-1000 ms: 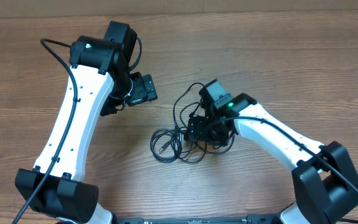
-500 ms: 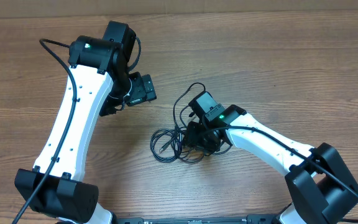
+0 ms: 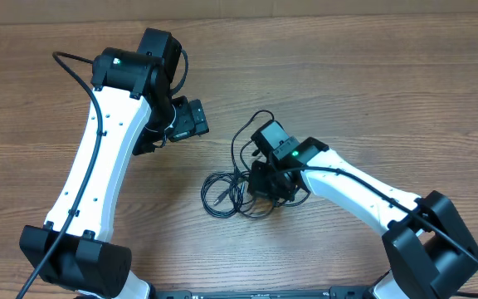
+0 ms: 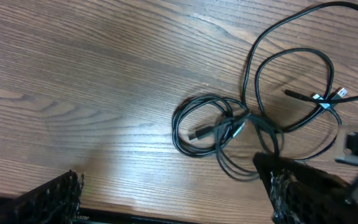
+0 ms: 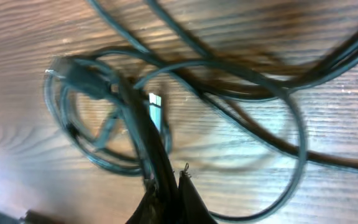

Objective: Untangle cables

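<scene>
Table (image 3: 372, 75): flat top of matt brown wood grain. Left arm (image 3: 98, 158): white shell with black joints, reaching to the far left of centre. Its left gripper (image 4: 169, 171) has its jaws wide apart and holds nothing, poised left of the bundle. Right arm (image 3: 347, 178): same build, reaching in from the near right, wrist lowered over the bundle. Cables (image 3: 222, 193): thin black flexible cords, round in section and slightly glossy. They lie on the table at centre as a small coil of overlapping loops, with larger loose loops trailing to the far right. Right gripper (image 5: 166, 190): fingers pressed together on what looks like one strand at the right edge of the coil. Plug (image 5: 156, 109): small, silver-tipped, lying inside the coil. Step in hand, by judgement: the first pinch on a strand, with the tangle not yet parted. The next move calls for a slow pull away from the coil, with the left gripper coming down to pin the remainder.
</scene>
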`<action>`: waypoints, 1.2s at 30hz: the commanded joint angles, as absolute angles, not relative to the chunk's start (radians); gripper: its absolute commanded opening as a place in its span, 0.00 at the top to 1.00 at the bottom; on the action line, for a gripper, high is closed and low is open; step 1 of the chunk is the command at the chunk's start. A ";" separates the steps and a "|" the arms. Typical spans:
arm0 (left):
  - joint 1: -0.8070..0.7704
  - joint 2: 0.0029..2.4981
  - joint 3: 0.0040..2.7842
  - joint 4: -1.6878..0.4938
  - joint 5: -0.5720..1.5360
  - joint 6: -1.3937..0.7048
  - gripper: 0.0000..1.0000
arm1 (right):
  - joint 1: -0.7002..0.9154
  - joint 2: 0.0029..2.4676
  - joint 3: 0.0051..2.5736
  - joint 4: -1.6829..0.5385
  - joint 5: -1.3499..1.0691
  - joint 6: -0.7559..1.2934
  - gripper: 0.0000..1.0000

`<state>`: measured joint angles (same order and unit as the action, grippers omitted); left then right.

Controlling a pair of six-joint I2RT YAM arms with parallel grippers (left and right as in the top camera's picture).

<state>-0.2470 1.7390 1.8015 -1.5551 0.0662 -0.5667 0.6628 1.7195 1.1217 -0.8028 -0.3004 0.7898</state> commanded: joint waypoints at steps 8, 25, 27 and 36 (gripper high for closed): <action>-0.257 1.741 1.806 -1.569 0.105 -0.493 0.00 | 0.595 1.521 1.626 -1.107 -0.262 0.586 0.96; -0.278 1.741 1.806 -1.544 0.704 -0.044 0.00 | 0.554 1.450 1.800 -1.253 -0.170 0.588 0.96; -0.279 1.741 1.806 -1.544 0.704 -0.044 0.02 | 0.554 1.453 1.799 -1.254 -0.130 0.596 0.96; -0.315 1.741 1.806 -1.507 0.671 -0.038 0.10 | 0.554 1.481 1.799 -1.255 -0.270 0.609 0.96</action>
